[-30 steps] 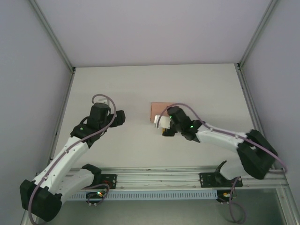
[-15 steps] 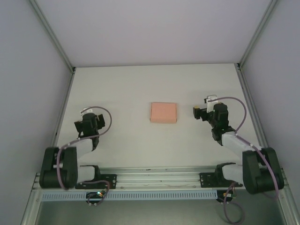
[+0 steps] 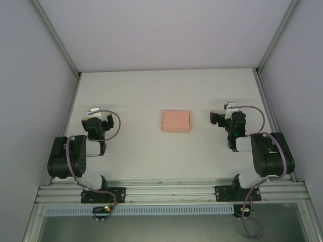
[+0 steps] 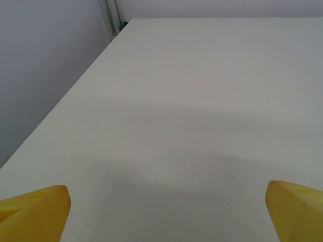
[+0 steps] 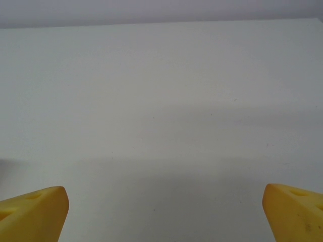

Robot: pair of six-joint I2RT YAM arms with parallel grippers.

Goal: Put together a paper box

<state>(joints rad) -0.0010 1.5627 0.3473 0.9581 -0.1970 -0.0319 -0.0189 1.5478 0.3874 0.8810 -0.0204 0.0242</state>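
Looking at the left gripper point(image 4: 166, 214) first: spread wide, yellow fingertips point(image 4: 35, 212) way out at the bottom corners, just bare table point(image 4: 192, 101) in between. Same deal with the right gripper point(image 5: 164, 214) (also wide apart, gripping nothing). Moving outward, found the paper box point(image 3: 176, 121) lying flat mid-table, sitting between the two grippers and well apart from both: off to the right of the left one, left of the right one.

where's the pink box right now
In the top view, the paper box lies centred between the left gripper and right gripper, touching neither.
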